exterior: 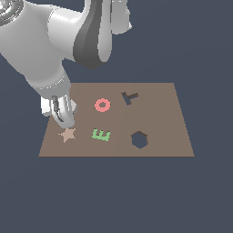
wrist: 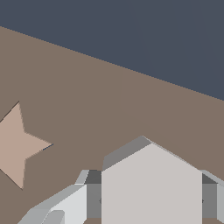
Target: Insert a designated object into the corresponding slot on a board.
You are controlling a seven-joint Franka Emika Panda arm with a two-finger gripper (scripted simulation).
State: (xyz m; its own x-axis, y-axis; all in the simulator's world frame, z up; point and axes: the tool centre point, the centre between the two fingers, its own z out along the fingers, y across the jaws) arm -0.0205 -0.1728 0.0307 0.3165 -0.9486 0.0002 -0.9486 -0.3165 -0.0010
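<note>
The gripper point(exterior: 66, 122) grips the grey block point(wrist: 151, 186) between its fingers point(wrist: 65, 205) — just beside the star point(exterior: 68, 134); the slot point(exterior: 139, 139) lies well apart.

one board point(exterior: 168, 118), two cut-outs point(exterior: 139, 139), one star point(exterior: 68, 134), one ring point(exterior: 102, 105), one green E point(exterior: 101, 134), one grey block point(wrist: 151, 188)

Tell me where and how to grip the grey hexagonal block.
Grip the hexagonal block across two opposite flat sides, coming from above. Those parallel faces suit the hand, as the wrist view shows: its fingers sit flat against the block's sides.
</note>
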